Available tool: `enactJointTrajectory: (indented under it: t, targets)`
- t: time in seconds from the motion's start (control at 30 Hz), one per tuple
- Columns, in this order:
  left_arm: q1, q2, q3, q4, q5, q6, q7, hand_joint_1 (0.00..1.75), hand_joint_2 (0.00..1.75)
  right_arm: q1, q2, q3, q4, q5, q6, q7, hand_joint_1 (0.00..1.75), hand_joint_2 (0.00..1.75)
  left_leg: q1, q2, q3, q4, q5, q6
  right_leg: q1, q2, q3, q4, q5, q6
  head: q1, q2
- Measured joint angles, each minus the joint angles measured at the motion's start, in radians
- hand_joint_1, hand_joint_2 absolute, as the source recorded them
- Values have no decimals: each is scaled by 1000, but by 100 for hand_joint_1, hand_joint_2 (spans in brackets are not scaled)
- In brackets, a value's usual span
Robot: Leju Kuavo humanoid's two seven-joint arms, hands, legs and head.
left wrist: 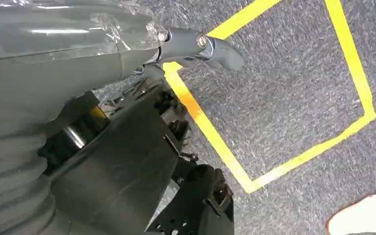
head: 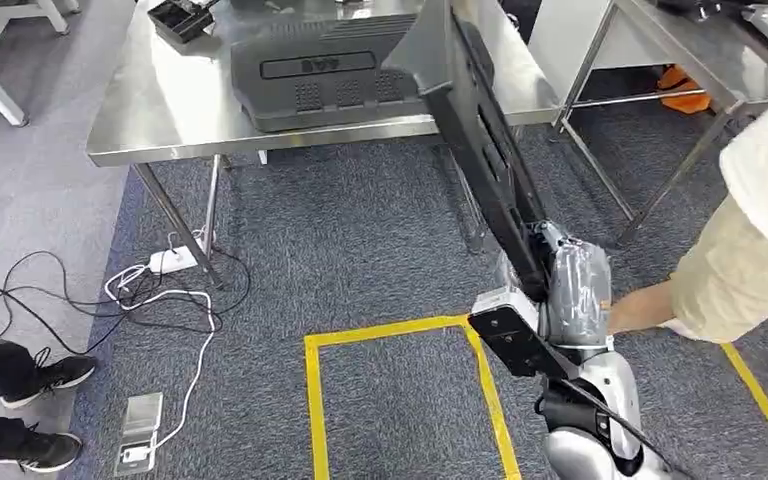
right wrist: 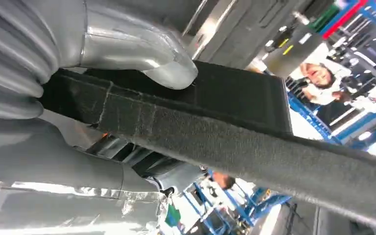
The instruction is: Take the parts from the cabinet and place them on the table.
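My right hand point(head: 560, 290), wrapped in clear film, grips the lower end of a long black panel point(head: 480, 150) that slants up from it, its far end over the steel table point(head: 160, 110). Up close, the grey thumb point(right wrist: 166, 68) presses on the panel's felt-covered edge point(right wrist: 235, 142). A wide dark grey moulded part point(head: 330, 75) lies flat on the table, partly behind the panel. My left hand point(left wrist: 78, 73) hangs above the carpet with its thumb point(left wrist: 200, 46) sticking out and nothing in it.
A small black tray point(head: 182, 18) sits at the table's back left. A person point(head: 750, 230) stands close on the right, a bare leg by my right arm. Cables and a power strip point(head: 172, 260) lie near a table leg. Yellow tape point(head: 390, 330) marks the floor. Black shoes point(head: 50, 375) stand at left.
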Motion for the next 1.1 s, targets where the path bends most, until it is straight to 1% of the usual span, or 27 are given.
enactJointTrajectory:
  t: [0.03,0.1,0.13,0.17,0.2,0.27,0.3,0.33,0.37,0.4,0.47,0.5,0.53,0.6,0.63,0.67,0.7,0.77,0.8,0.83,0.87,0.9,0.93,0.97,1.0,1.03,1.1]
  targets:
    - [-1,0,0,0,0,-1,0,0,175,-3,0,0,0,6,3,2,175,175,2,1,5,-8,3,3,0,4,-28,53,-32,-1,5,0]
    - [-2,0,0,0,0,1,5,0,175,-2,-2,0,1,0,10,21,175,175,4,1,6,-8,1,0,-3,6,-121,220,-103,5,10,0]
    - [-1,0,0,0,0,3,8,0,175,-1,-3,1,2,-10,10,23,175,175,6,1,6,-6,-2,-4,-5,6,-154,273,-112,9,13,0]
    - [1,0,0,0,0,5,9,0,175,-1,-3,1,3,-17,10,23,175,175,10,0,7,-3,-6,-11,-8,6,-166,281,-96,13,14,0]
    - [1,0,0,0,0,5,9,0,175,-2,-4,1,4,-21,9,23,175,175,16,-3,8,3,-12,-20,-12,6,-154,241,-57,18,15,0]
    - [0,0,0,0,0,5,9,0,175,-3,-5,1,4,-21,7,19,175,175,35,-8,10,28,-32,-42,-26,6,-87,83,41,34,18,0]
    - [0,3,0,0,0,5,10,0,175,-3,-5,2,6,-21,6,18,175,175,33,-9,4,43,-46,-61,-24,16,-71,50,22,51,22,0]
    - [-3,7,0,0,0,5,12,0,175,-3,-5,3,10,-19,5,13,175,175,29,-13,-6,66,-58,-73,-24,26,-78,50,20,37,44,0]
    - [-3,7,0,-1,-1,5,13,0,175,-1,-5,4,11,-19,3,12,175,175,25,-14,-8,64,-58,-74,-24,26,-87,67,12,10,39,0]
    - [-1,7,0,-1,-2,3,13,0,175,2,-5,4,12,-18,2,12,175,175,26,-16,-6,64,-58,-75,-23,24,-88,72,7,2,19,0]
    - [0,7,0,-1,-2,3,16,0,175,-2,-6,5,13,-17,2,10,175,175,33,-15,1,66,-65,-84,-21,23,-88,79,1,-11,10,0]
    - [-1,7,0,-1,-2,3,17,0,175,-2,-6,5,13,-17,2,9,175,175,30,-8,-3,88,-77,-84,-18,22,-84,77,-1,-19,0,0]
    - [-3,7,0,-1,-1,3,17,0,175,-3,-6,5,13,-17,2,8,175,175,30,-3,-32,147,-104,-82,-15,18,-79,75,-3,-23,-10,0]
    - [-3,7,0,-1,-1,3,17,0,175,-3,-6,5,13,-17,2,8,175,175,22,0,-116,303,-165,-78,-6,13,-71,72,-8,-31,-21,0]
    - [-1,7,0,-1,-1,4,17,0,175,-3,-6,6,14,-17,2,8,175,175,16,0,-158,372,-180,-73,1,12,-67,72,-11,-36,-24,0]
    - [2,7,0,-1,-1,4,17,0,175,-3,-6,6,14,-17,2,8,175,175,10,0,-180,395,-171,-64,9,12,-63,72,-14,-41,-26,0]
    - [3,7,0,-1,0,4,17,0,175,-3,-6,6,14,-17,2,8,175,175,-1,0,-179,370,-136,-48,18,12,-55,71,-18,-44,-27,0]
    - [2,7,0,-1,0,4,17,0,175,-4,-6,6,14,-17,2,8,175,175,-26,-2,-128,221,-32,-7,36,13,-37,67,-26,-50,-29,0]
    - [2,7,0,-1,0,4,17,0,175,-5,-6,6,14,-17,2,8,175,175,-42,-2,-102,136,5,22,39,12,-28,62,-30,-54,-28,0]
    - [1,12,0,0,2,5,18,0,175,-6,-6,6,15,-17,2,8,175,175,-39,2,-91,131,-7,39,41,10,-25,54,-30,-52,-15,0]
    - [2,10,0,-1,3,5,18,0,175,-7,-6,6,15,-18,1,7,175,175,-48,3,-87,106,1,41,35,15,-25,51,-30,-51,-12,0]
    - [1,10,0,-1,3,5,18,0,175,-7,-6,6,16,-19,1,8,175,175,-53,2,-79,90,-7,47,29,10,-26,46,-28,-47,-21,0]
    - [2,10,0,-1,3,5,18,0,175,-6,-6,7,17,-19,0,8,175,175,-55,2,-76,83,-7,48,28,9,-24,39,-27,-46,-26,0]
    - [2,9,0,-2,4,5,18,0,175,-7,-6,7,16,-19,0,7,175,175,-46,2,-62,55,-2,49,35,8,-15,28,-25,-41,-27,0]
    - [2,8,0,-3,4,5,18,0,175,-7,-6,8,17,-20,-1,7,175,175,-32,7,-39,22,11,21,35,8,-7,34,-33,-40,-26,0]
    - [0,9,0,-3,5,5,18,0,175,-11,-8,8,18,-20,-2,6,175,175,-28,4,-25,3,12,23,36,11,-21,67,-52,-31,-18,0]
    - [1,7,0,-3,5,2,18,0,175,-12,-10,8,20,-23,-3,6,175,175,-23,5,-17,1,9,20,28,12,-97,206,-114,-14,-12,0]
